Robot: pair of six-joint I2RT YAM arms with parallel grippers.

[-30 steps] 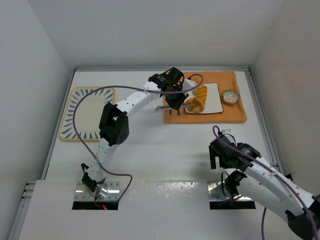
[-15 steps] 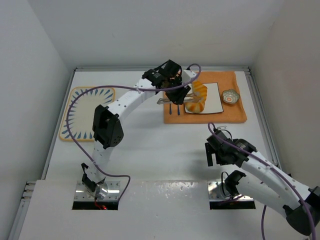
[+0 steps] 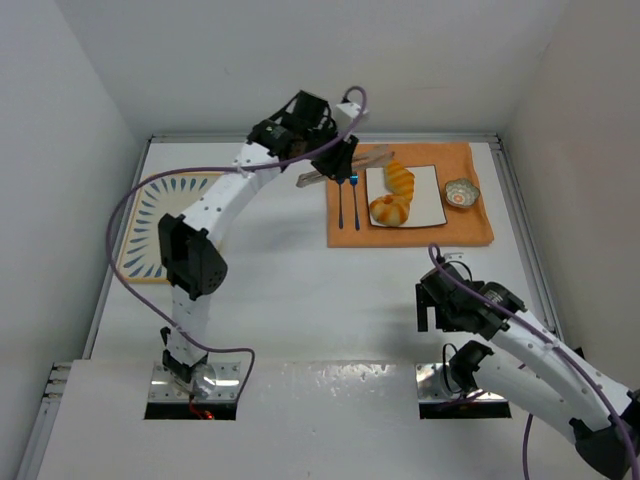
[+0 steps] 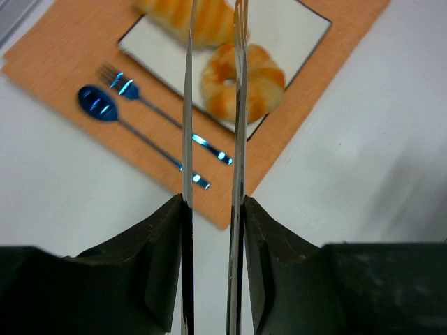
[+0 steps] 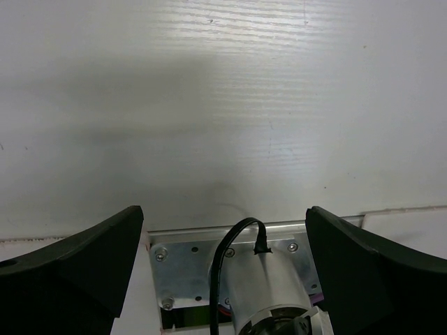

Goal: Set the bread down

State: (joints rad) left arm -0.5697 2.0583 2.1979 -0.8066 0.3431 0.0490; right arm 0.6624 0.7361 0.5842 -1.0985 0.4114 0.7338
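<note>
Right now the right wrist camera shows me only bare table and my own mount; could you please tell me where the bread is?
Observer: The striped pastry and the round bun both lie on a white plate, which sits on an orange mat at the far right of the table.
Operator: Thank you. Is the left arm holding either of them?
Observer: No. The left gripper is shut on tongs, and nothing sits between their blades.
Operator: Is anything else on that mat?
Observer: A blue fork and spoon lie side by side on the mat, just left of the plate.
</note>
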